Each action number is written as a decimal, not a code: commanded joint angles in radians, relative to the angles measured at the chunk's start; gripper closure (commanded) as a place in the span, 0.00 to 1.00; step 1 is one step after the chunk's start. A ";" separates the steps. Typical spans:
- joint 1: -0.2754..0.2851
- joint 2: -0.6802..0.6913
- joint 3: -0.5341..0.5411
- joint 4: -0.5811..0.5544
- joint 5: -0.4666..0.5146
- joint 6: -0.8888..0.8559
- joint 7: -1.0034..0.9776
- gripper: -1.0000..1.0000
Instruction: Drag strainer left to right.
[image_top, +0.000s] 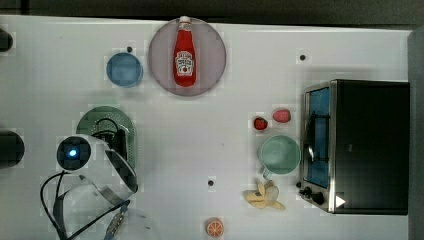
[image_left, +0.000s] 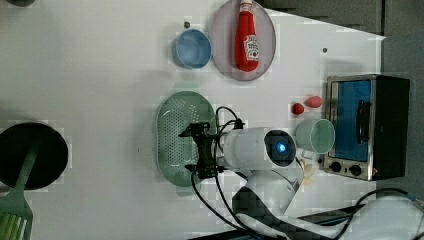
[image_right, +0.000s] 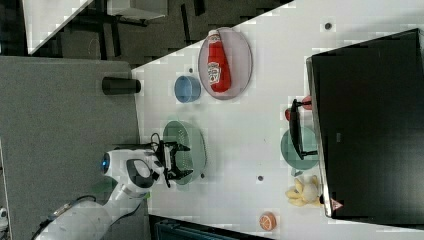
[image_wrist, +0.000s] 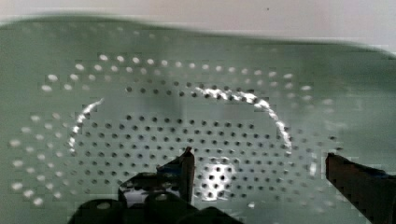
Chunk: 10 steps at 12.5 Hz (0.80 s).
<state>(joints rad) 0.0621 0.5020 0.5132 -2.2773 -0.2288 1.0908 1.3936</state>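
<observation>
White tabletop (image_top: 200, 150) fills the scene. At the top view's left, our gripper (image_left: 200, 150) hangs over the empty mint strainer (image_left: 172, 137), jaws spread wide, holding nothing. We should probably hook the far wall, then pull steadily. Nearby, a plate (image_top: 212, 55) holds a ketchup bottle (image_top: 184, 52); the blue bowl (image_top: 124, 69) and mug (image_top: 280, 154) look empty.

A: What's at the far edge in the top view?
B: A ketchup bottle (image_top: 184, 56) lying on a plate (image_top: 212, 55), a blue bowl (image_top: 124, 69) just left of it.
A: And on the top view's right?
B: An oven (image_top: 367, 146), with a mug (image_top: 279, 155), two strawberries (image_top: 260, 123) and a banana (image_top: 263, 196) beside it.
</observation>
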 joint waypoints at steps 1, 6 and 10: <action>0.018 0.012 -0.034 0.018 -0.017 0.051 0.077 0.00; 0.007 0.002 -0.068 0.002 -0.023 0.053 0.077 0.00; -0.039 -0.042 -0.096 -0.042 -0.023 0.055 0.029 0.00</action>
<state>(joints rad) 0.0356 0.5205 0.4463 -2.2949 -0.2487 1.1396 1.4395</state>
